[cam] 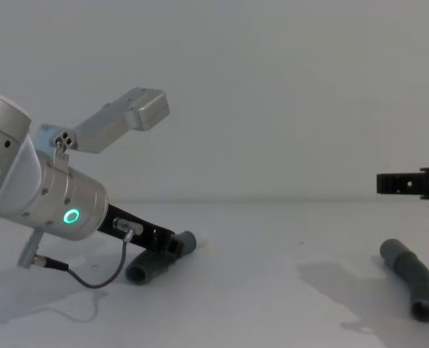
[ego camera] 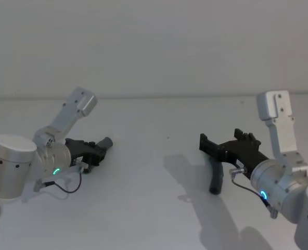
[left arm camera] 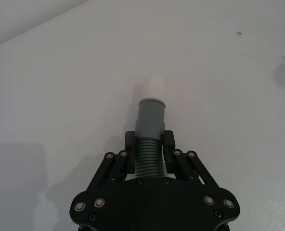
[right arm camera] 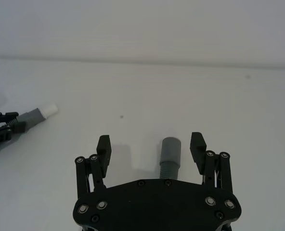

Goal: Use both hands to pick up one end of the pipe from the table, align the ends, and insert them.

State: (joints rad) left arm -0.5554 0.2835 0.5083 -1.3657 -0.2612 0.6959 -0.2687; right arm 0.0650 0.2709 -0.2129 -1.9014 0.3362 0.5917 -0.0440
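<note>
**Left holds its piece, right open above the other**

I see the left gripper (left arm camera: 150,140) clamped on the ribbed middle of the left piece (left arm camera: 149,120), low at the table (ego camera: 154,120) on the robot's left. The grey cuff (left arm camera: 150,113) and whitish tip (left arm camera: 156,84) stick out past the fingers, pointing toward the table's middle. In the chest view one end of that piece looks down on the surface, and the other end is down on it too, just past the gripper.

The right gripper (right arm camera: 150,147) hangs with its jaws spread wide, touching nothing. The right piece (right arm camera: 170,156) lies on the table under it, between the two fingers in the wrist view. From the chest view the gripper is clearly above that piece, with a gap between them. The two pieces are well apart.
</note>
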